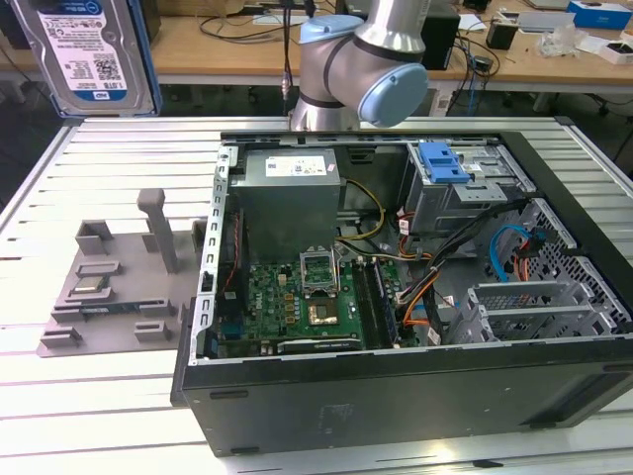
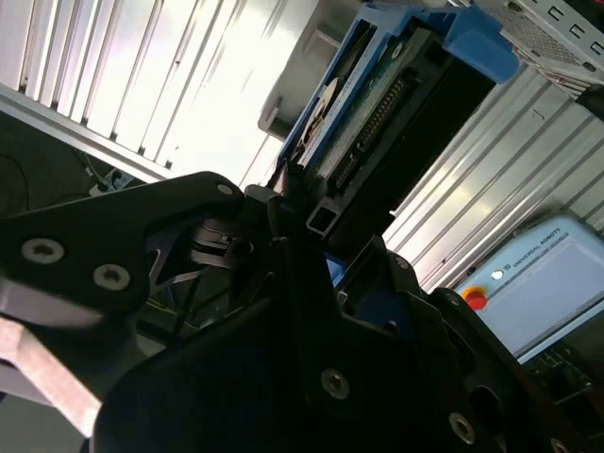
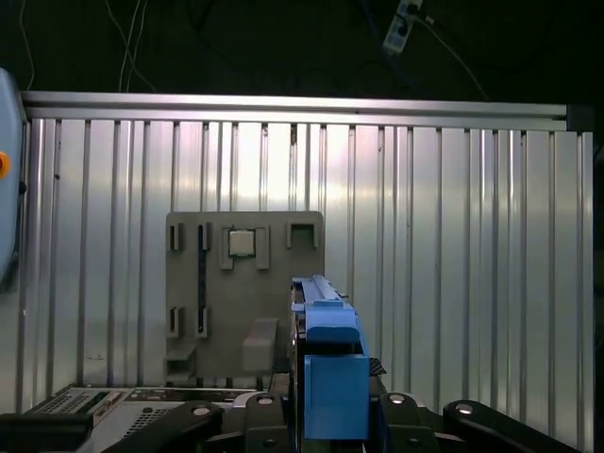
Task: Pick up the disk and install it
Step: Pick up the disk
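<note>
The disk (image 1: 84, 54) hangs high above the table at the exterior view's left, its blue-and-white label facing the camera and a blue bracket along its side. In the second wrist view the disk (image 2: 373, 118) shows its connector edge, and my gripper (image 2: 300, 212) is shut on its near end. In the first wrist view the disk (image 3: 326, 354) stands edge-on, blue bracket uppermost, between the black fingers (image 3: 274, 415). It hovers over the slatted table, away from the open computer case (image 1: 396, 396).
Inside the case are a grey power-supply box (image 1: 292, 178), the motherboard (image 1: 297, 297) and a drive bay with a blue latch plate (image 1: 442, 163). A grey parts fixture (image 1: 119, 287) lies on the table (image 1: 89, 416) beside the case, behind and to the left of the disk in the first wrist view.
</note>
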You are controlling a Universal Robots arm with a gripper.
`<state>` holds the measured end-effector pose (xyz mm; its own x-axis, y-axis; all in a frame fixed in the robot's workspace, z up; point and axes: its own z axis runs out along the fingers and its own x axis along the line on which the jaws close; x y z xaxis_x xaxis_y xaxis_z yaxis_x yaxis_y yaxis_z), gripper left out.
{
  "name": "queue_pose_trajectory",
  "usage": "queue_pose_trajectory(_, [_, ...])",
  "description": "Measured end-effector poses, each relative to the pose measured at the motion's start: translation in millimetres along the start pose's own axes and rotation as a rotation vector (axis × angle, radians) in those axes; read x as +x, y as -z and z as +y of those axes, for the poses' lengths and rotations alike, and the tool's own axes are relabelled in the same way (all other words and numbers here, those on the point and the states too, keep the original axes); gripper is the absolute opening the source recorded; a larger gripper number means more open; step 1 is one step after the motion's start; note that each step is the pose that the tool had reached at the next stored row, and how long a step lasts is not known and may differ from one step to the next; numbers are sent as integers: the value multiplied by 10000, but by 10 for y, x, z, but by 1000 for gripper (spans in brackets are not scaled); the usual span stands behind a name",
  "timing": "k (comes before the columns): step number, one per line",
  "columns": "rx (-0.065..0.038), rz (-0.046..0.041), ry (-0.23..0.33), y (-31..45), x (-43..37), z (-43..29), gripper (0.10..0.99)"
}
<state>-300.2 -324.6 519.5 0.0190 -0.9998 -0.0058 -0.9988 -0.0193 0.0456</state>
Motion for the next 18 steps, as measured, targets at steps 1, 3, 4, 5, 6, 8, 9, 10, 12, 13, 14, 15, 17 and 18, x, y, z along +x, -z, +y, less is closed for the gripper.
queue_pose_trajectory(1, [0,0,-1,1,0,-24,369])
queue_pose_trajectory(3, [0,0,-1,3,1,-65,369])
queue_pose_trajectory(4, [0,0,-1,4,1,-89,369])
queue_pose_trajectory(5, [0,-1,-2,5,2,-107,369])
queue_pose_trajectory(6, [0,0,-1,6,2,-128,369])
queue_pose_trajectory(8, [0,-1,-1,8,3,-182,369])
queue_pose_trajectory(9, [0,0,0,10,4,-207,369])
queue_pose_trajectory(10, [0,0,-1,11,5,-245,369])
queue_pose_trajectory(12, [1,-1,-1,13,6,-304,369])
queue_pose_trajectory(13, [-1,0,-2,16,6,-344,369])
queue_pose_trajectory(14, [0,0,-1,17,7,-372,369])
queue_pose_trajectory(15, [-1,0,-1,19,8,-408,369])
queue_pose_trajectory(17, [0,0,-1,24,10,-521,369])
queue_pose_trajectory(18, [0,-1,-1,25,10,-549,369])
